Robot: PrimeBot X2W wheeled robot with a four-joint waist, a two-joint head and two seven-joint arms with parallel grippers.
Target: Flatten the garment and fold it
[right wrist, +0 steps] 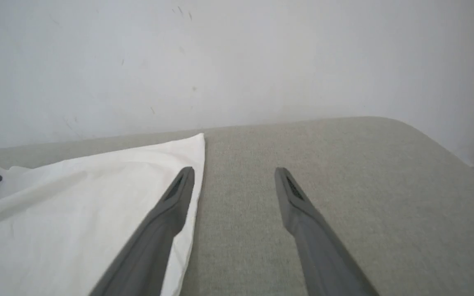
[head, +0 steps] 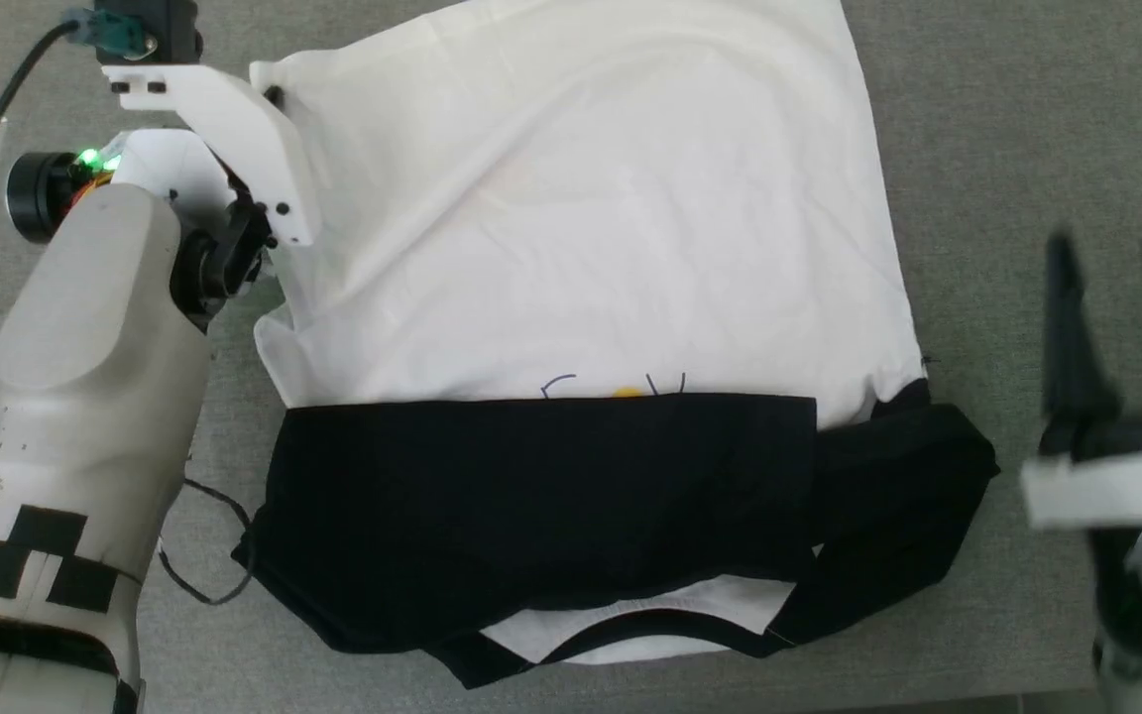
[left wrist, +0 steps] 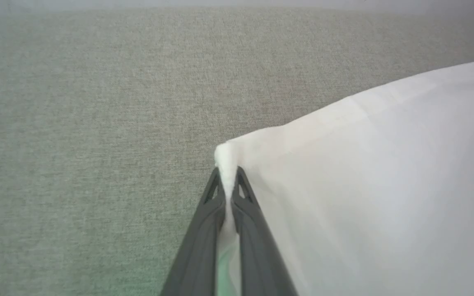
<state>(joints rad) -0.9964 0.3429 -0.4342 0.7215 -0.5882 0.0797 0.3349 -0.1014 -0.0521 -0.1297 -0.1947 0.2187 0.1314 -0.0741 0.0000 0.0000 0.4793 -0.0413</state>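
The garment (head: 581, 218) lies spread on the grey table, its white body towards the far side. Its black sleeves (head: 551, 506) are folded across the near part and half cover the chest print (head: 621, 392). My left gripper (left wrist: 228, 174) is shut on the garment's (left wrist: 364, 185) far left white corner, and a tuft of cloth sticks out past the fingertips. My left arm (head: 85, 327) reaches to that corner along the left edge. My right gripper (head: 1116, 268) hovers open to the right of the garment. In the right wrist view its left finger (right wrist: 167, 213) hangs over the garment's (right wrist: 76, 205) right edge.
The grey fabric table (head: 1007, 119) has bare room right and left of the garment. Its far edge meets a white wall (right wrist: 237, 61) and rounds off at the right corner (right wrist: 426, 135). A thin black cable (head: 204, 585) loops beside the left arm.
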